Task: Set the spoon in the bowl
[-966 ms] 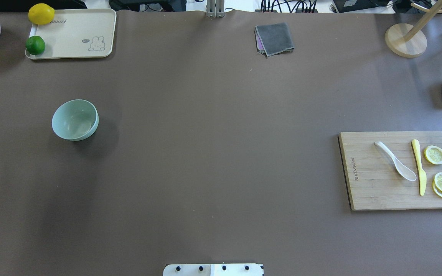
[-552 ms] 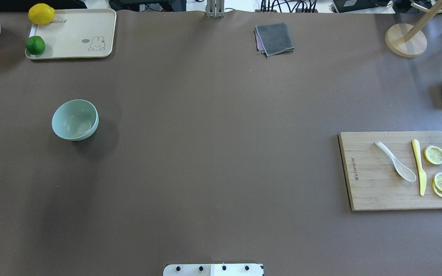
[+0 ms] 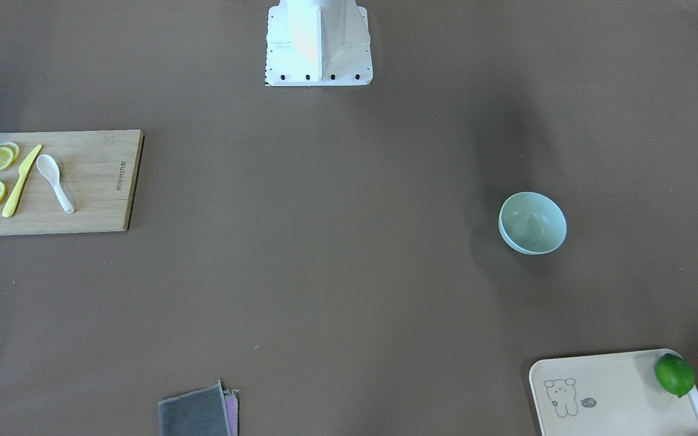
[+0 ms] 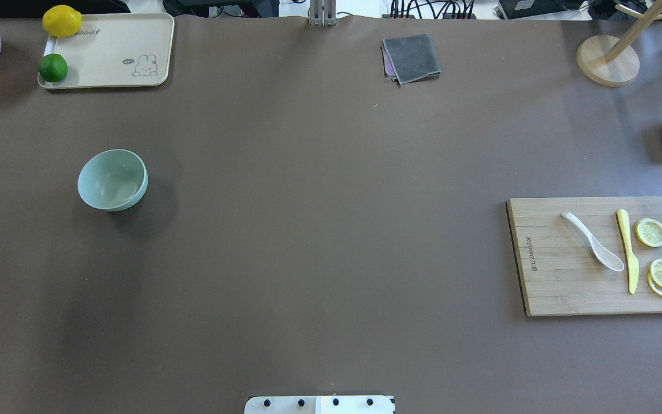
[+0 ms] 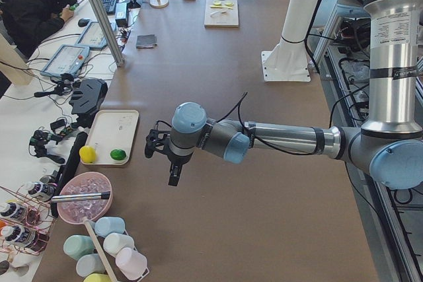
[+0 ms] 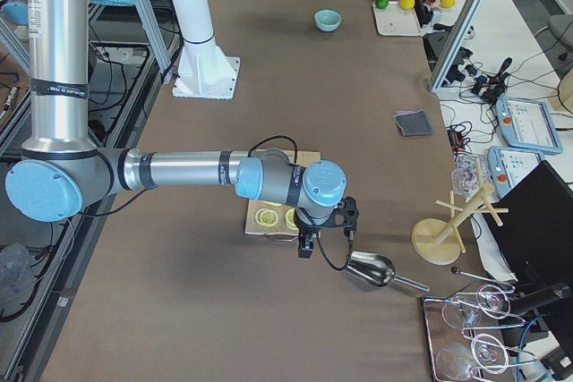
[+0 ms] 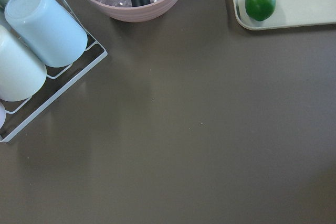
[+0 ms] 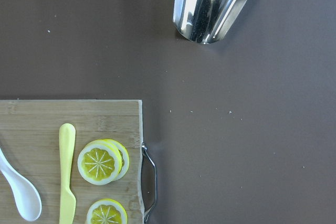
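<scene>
Hanging over the brown table (image 4: 331,259), the right gripper (image 6: 304,248) waits just past the cutting board's (image 4: 549,287) metal-handled end. The left gripper (image 5: 173,175) hangs far from the board, out beyond the bowl (image 4: 110,181). Only side views show either gripper, and both stand wide open and empty. The mint bowl sits upright and empty, well apart from the board. The white spoon (image 4: 594,241) lies on the board, its scoop almost against the yellow knife (image 4: 627,247). Closing there would likely snag or shove the knife. The glossy handle could slip during the long carry from the board. A release on the bowl's rim might tip it. Against the overhead view a second ago, board, bowl, spoon and knife lie unchanged.
</scene>
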Available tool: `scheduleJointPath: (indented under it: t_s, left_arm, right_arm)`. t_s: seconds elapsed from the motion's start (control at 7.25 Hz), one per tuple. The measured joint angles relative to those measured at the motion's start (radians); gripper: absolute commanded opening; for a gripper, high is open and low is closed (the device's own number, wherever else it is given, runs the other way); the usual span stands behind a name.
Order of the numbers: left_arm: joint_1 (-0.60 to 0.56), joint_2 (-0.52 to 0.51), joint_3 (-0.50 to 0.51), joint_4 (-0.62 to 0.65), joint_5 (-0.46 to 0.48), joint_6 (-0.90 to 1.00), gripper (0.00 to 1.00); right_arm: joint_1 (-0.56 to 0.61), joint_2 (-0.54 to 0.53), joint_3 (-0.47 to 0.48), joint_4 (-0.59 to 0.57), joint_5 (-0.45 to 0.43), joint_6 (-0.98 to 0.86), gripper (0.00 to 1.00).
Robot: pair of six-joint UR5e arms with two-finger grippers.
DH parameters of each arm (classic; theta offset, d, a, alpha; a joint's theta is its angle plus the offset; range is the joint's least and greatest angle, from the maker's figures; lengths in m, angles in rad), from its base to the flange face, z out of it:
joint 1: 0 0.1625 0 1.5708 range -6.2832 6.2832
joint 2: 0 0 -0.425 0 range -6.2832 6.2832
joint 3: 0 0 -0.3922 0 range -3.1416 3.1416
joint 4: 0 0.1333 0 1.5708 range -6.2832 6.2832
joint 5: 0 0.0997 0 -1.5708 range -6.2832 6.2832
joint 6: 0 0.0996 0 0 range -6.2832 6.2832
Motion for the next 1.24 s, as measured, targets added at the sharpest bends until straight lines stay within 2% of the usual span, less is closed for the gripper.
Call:
scheduleJointPath:
  t_s: [1.24]
  left_arm:
    - [0.004, -0.010, 0.000, -0.004, -0.004, -0.001, 0.98]
  right_arm:
    - [0.000, 0.002, -0.016, 0.000, 0.001, -0.001, 1.00]
